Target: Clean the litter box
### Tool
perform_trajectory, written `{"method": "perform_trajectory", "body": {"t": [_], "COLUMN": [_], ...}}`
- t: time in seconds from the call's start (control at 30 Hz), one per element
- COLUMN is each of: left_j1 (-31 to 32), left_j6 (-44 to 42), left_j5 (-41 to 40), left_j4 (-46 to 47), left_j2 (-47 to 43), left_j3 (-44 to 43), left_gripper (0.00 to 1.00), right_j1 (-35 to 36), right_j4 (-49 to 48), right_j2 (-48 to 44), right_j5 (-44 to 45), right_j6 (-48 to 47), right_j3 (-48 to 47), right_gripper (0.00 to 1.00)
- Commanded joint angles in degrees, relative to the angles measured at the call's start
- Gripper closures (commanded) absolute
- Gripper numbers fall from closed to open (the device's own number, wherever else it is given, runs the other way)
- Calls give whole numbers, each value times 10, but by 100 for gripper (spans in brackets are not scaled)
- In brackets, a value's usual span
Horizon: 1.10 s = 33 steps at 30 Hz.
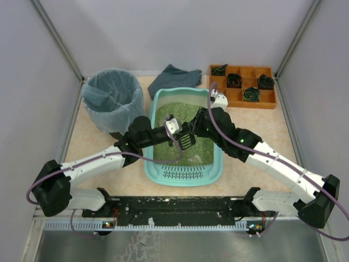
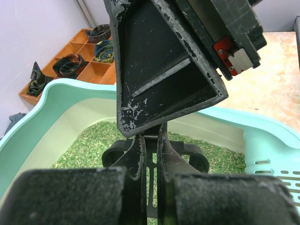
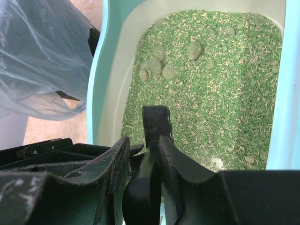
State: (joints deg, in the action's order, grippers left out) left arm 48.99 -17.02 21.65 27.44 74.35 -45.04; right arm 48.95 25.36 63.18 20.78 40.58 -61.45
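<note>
1. Two grippers share one scoop (image 1: pixel 185 141). The left gripper (image 1: pixel 173 130) and right gripper (image 1: pixel 196 129) meet nose to nose over the middle of the box (image 1: pixel 182 90), and the slotted blade hangs toward 6 o'clock below them.
2. From the left wrist, our left fingers (image 2: pixel 70 197) are pressed together on the thin black handle (image 2: pixel 150 157) in a firm pinch.
3. From the right wrist, our right fingers (image 3: pixel 197 187) lie on both sides of that same handle. We can't judge how hard they pinch it, if at all.
4. The box sits mid-table between the arms. Its long axis runs 12 to 6, with the grille (image 1: pixel 182 173) at the 6 o'clock end nearest the bases. The bin (image 1: pixel 112 98) stands just beside its 10 o'clock corner.
5. The relation that matters is between scoop and clumps (image 3: pixel 157 66). The clumps sit bunched in the litter (image 3: pixel 220 103) at about 11 o'clock from the scoop, close to the left wall, with a few more out toward 12. We can't tell whether the blade touches the litter.
6. We read this as a handover. Both arms are equally near, so one must let go before the blade can run up the long axis toward 11. The bin lies on the left arm's side.
</note>
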Motion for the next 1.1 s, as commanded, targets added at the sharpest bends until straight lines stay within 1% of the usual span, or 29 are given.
{"method": "perform_trajectory", "body": {"t": [0.0, 0.07, 0.2, 0.23, 0.27, 0.33, 0.37, 0.4, 0.47, 0.53, 0.6, 0.7, 0.77, 0.83, 1.0, 1.07], "left_j1": [-6, -7, -11, -13, -15, -21, -23, -25, -28, -34, -41, -57, -78, -105, -156, -167], "left_j6": [21, 23, 29, 33, 36, 43, 43, 45, 50, 59, 67, 104, 138, 173, 229, 233], "left_j5": [5, 7, 10, 11, 14, 21, 24, 26, 24, 20, 14, -37, -58, -65, -115, -111], "left_j4": [31, 30, 28, 28, 28, 29, 28, 28, 27, 29, 30, 21, 1, -38, -226, -268], "left_j2": [4, 4, 8, 10, 10, 13, 14, 14, 11, 2, -10, -27, -37, -37, 7, 18], "left_j3": [-11, -12, -14, -15, -16, -17, -19, -20, -20, -19, -17, -19, -29, -53, -183, -213], "left_gripper": [100, 100, 100, 100, 100, 100, 97, 91, 71, 55, 45, 33, 30, 28, 28, 28], "right_j1": [-1, 0, 0, -1, -1, -1, 0, -1, -2, -8, -18, -32, -39, -42, -48, -53], "right_j4": [-27, -28, -27, -26, -26, -25, -24, -21, -15, -6, 5, 10, 13, 13, 20, 23], "right_j2": [-8, -9, -10, -10, -10, -10, -10, -11, -13, -18, -24, -30, -31, -29, -8, 10], "right_j5": [-5, -2, 3, 5, 6, 8, 11, 15, 30, 41, 44, 45, 52, 65, 124, 138], "right_j6": [5, 5, 1, 0, -2, -7, -9, -12, -17, -20, -22, -24, -26, -20, 10, 15], "right_j3": [3, 7, 11, 11, 11, 11, 9, 8, 5, 2, 0, -1, 0, 0, -10, -21], "right_gripper": [67, 69, 77, 81, 88, 96, 99, 100, 100, 100, 100, 100, 100, 100, 100, 100]}}
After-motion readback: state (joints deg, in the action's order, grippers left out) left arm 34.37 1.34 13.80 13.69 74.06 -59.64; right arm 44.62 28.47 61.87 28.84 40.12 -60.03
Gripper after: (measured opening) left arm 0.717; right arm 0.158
